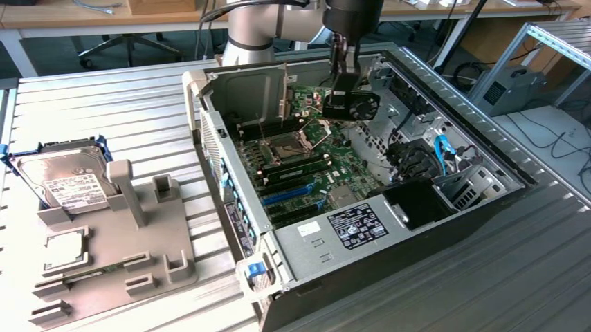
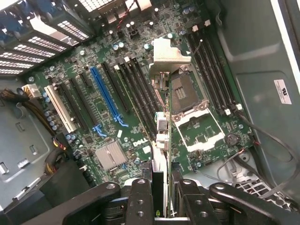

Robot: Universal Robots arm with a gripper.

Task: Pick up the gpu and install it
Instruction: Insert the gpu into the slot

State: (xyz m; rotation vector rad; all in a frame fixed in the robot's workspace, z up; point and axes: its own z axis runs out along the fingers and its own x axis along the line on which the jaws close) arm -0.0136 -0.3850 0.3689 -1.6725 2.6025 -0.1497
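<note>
Hand (image 2: 162,204) is narrowed onto the gpu (image 2: 161,145), one finger on each face, with the card pinched between them and seen edge-on in the wrist view. It's inside the open pc case (image 1: 214,131), hanging over the motherboard (image 2: 133,138). By the look of the exterior view it is not seated in anything yet; it sits clear above the board. The card edge runs at an angle to the expansion slots. From the wrist view it reads as lying between the row of black slots and the open CPU socket (image 2: 187,93), with the blue slot (image 2: 105,96) further off to one side. I can't tell which slot it's actually over, or how high it is. Handling, my read: light, stiff, thin board, so it won't flex or sag in the grip. The flat faces are smooth, though, and it could pivot between the fingers if the bottom edge catches a slot lip. It's fragile where it counts: contact edge, fan, surface parts. The sane hold is what's shown, clamped across the faces near the top edge, away from the contacts and the metal bracket end. Off to the exterior view's left the hard drive (image 1: 60,181) sits in its grey holder (image 1: 138,228) on the table (image 1: 111,117), untouched.
</note>
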